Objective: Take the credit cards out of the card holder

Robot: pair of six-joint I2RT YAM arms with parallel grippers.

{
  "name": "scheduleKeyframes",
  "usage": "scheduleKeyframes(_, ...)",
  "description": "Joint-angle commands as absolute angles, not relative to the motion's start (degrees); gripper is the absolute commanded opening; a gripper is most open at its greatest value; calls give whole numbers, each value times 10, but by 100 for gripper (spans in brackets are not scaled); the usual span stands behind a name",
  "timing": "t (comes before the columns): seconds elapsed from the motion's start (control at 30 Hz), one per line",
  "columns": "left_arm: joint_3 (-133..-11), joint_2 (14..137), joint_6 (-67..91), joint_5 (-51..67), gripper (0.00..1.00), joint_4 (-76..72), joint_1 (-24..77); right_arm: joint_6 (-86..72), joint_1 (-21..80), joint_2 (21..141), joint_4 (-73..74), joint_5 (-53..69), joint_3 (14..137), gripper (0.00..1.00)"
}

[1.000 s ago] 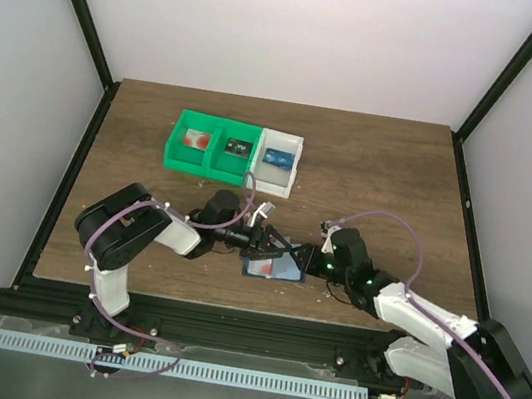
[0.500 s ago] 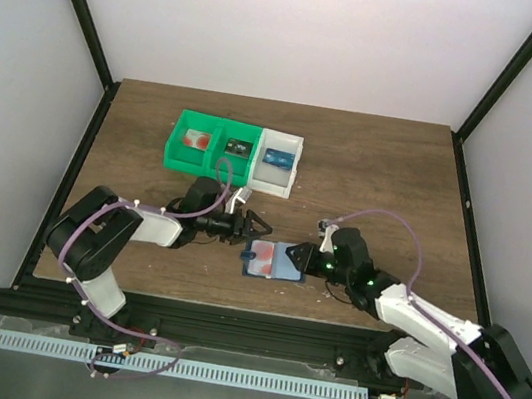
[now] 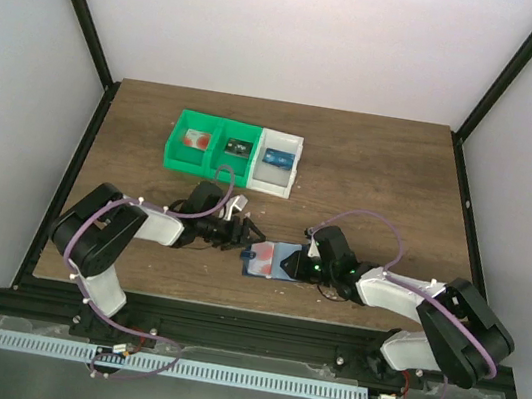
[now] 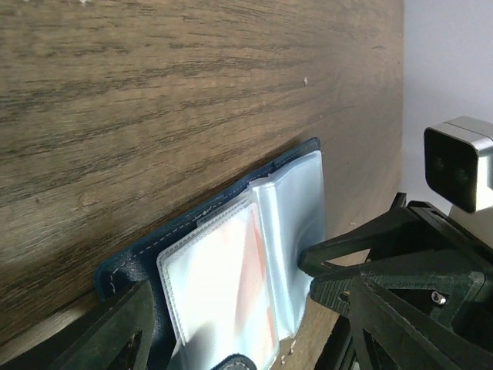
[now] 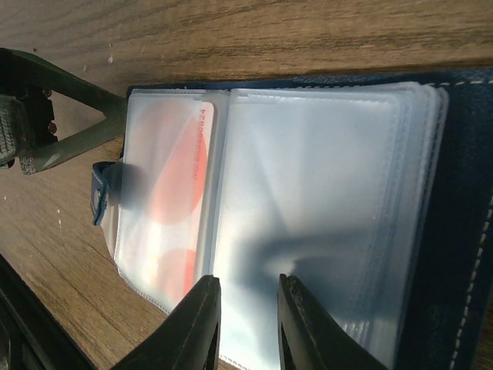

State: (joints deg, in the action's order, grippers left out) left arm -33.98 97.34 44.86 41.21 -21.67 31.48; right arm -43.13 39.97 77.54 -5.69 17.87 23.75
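Left gripper [image 3: 248,233]: fingers spread wide, nothing between them, tips just beside left end of card holder [image 3: 279,260].
Right gripper [image 5: 248,284]: fingers drawn near together with narrow gap, tips down on clear pocket leaves [image 5: 323,193]. Cannot tell if pinching a leaf or only pressing.
Card holder: open, flat, near centre of table [image 3: 382,167], between both grippers.
Credit card [image 5: 179,173]: one seen, red spot, inside left clear pocket.
Green bin [image 3: 210,146], white bin [image 3: 278,161]: side by side, behind and slightly left of holder, small items inside.
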Motion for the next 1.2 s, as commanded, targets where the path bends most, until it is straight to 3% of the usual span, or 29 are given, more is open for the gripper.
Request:
scheduleKeyframes(0.0, -347, 989, 445, 419, 71, -231, 314, -424, 403, 770, -50, 164, 249, 23)
scheduleKeyframes(0.47, -331, 994, 508, 472, 69, -315, 317, -425, 404, 761, -59, 156, 241, 23)
scheduleKeyframes(1.17, -352, 954, 525, 465, 68, -301, 354, -426, 403, 744, -71, 161, 236, 23)
